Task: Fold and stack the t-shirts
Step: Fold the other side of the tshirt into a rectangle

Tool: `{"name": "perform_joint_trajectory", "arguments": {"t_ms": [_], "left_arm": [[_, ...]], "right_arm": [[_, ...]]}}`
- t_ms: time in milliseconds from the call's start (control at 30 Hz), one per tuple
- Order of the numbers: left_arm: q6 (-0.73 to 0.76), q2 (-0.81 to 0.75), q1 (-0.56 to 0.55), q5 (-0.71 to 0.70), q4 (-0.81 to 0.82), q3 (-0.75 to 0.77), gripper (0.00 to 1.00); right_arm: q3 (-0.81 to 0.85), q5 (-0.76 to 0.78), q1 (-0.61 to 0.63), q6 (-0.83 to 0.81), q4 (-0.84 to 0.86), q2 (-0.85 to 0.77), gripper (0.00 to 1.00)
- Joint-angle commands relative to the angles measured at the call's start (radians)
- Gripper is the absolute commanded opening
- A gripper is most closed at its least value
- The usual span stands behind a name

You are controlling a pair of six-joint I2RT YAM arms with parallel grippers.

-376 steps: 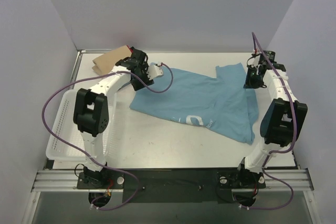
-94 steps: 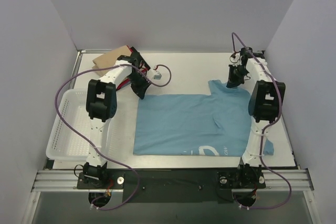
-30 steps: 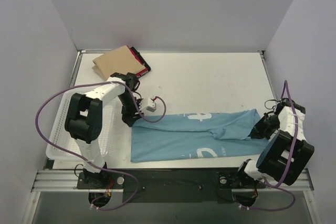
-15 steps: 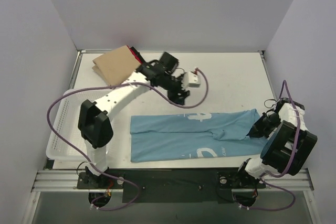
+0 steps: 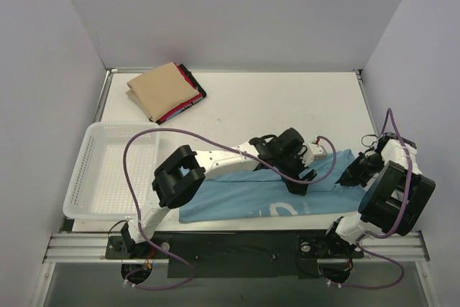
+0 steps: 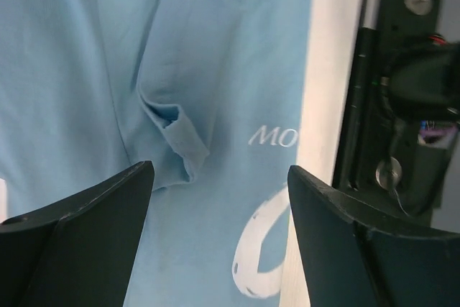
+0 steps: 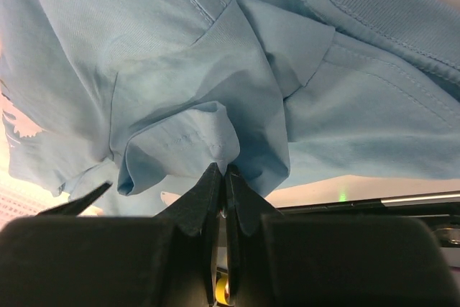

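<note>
The light blue t-shirt (image 5: 230, 199) lies folded into a long strip along the near part of the table, white lettering showing. My left gripper (image 5: 300, 179) hovers over its right half, open and empty. In the left wrist view (image 6: 219, 174) the jaws stand wide apart above the blue cloth (image 6: 86, 70) and a small pleat. My right gripper (image 5: 350, 175) is shut on the shirt's right end, and in the right wrist view (image 7: 224, 170) bunched blue cloth (image 7: 180, 70) is pinched between the tips. The folded tan t-shirt (image 5: 162, 90) lies on the red-and-black one (image 5: 190, 97) at the back left.
The white mesh basket (image 5: 108, 177) stands at the left edge. The black base rail (image 5: 237, 249) runs along the near edge, just beside the shirt (image 6: 402, 106). The left arm's purple cable (image 5: 215, 138) loops over the table middle.
My left arm has swung from the back middle of the table down to the shirt's right half. My right gripper still holds the shirt's right end near the same spot.
</note>
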Motion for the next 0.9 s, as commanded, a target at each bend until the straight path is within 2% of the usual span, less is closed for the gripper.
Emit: {"name": "perform_joint_trajectory", "arguments": {"t_ms": [0, 100, 233, 400, 467, 533, 567, 600, 733, 867], "left_arm": [[-0.168, 0.025, -0.037, -0.193, 0.067, 0.056, 0.84], [-0.213, 0.065, -0.039, -0.246, 0.064, 0.084, 0.79], [-0.208, 0.095, -0.045, -0.218, 0.081, 0.105, 0.64], [-0.19, 0.098, -0.045, -0.255, 0.099, 0.101, 0.57], [-0.173, 0.099, -0.042, -0.282, 0.104, 0.096, 0.5], [-0.161, 0.101, -0.036, -0.299, 0.105, 0.098, 0.26], [-0.157, 0.099, -0.034, -0.301, 0.104, 0.098, 0.08], [-0.156, 0.096, -0.033, -0.295, 0.102, 0.098, 0.0], [-0.141, 0.081, -0.021, -0.214, 0.073, 0.113, 0.0], [-0.136, 0.059, -0.001, -0.06, -0.022, 0.16, 0.0]], "right_arm": [[-0.006, 0.029, 0.019, 0.007, -0.04, -0.052, 0.0], [-0.011, 0.029, 0.019, 0.007, -0.04, -0.064, 0.0], [-0.019, 0.031, 0.019, 0.005, -0.042, -0.075, 0.0], [-0.028, 0.017, 0.02, 0.005, -0.04, -0.075, 0.0], [-0.022, 0.015, 0.02, 0.004, -0.04, -0.064, 0.0], [-0.019, 0.005, 0.02, 0.004, -0.042, -0.058, 0.0], [-0.02, 0.005, 0.02, 0.004, -0.042, -0.061, 0.0], [-0.02, 0.009, 0.02, 0.002, -0.04, -0.064, 0.0], [-0.038, 0.041, 0.017, 0.014, -0.053, -0.137, 0.0], [-0.103, 0.038, 0.019, 0.059, -0.077, -0.271, 0.0]]}}
